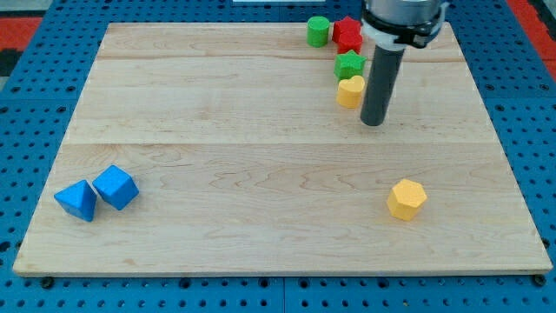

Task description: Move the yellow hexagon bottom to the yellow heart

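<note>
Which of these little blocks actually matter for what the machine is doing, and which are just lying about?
Matter:
yellow hexagon
yellow heart
my tip, just right of the heart

Lying about:
green cylinder
red star
green star
two blue blocks

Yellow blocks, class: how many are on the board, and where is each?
2. The yellow heart sits near the view's top, just left of my tip; the yellow hexagon lies lower right. None seems hidden.

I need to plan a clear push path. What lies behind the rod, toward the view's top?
My tip stands right of the yellow heart. The rod hides part of the red block and bare board; anything else there is covered.
</note>
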{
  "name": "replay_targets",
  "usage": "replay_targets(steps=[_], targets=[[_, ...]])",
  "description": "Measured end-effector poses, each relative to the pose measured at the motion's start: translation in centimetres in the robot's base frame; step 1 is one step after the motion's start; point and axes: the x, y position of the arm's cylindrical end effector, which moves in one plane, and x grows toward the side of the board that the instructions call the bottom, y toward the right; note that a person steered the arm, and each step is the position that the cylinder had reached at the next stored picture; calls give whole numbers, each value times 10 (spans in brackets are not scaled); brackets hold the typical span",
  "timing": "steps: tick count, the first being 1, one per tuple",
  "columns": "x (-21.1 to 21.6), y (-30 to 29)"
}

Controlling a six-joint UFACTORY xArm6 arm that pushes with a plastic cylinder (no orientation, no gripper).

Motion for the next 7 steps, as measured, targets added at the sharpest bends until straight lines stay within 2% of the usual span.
replay_targets(steps=[2,3,4,5,6,7], targets=[[10,42],[49,66],[107,66],[132,38],[133,-21],[175,-25]])
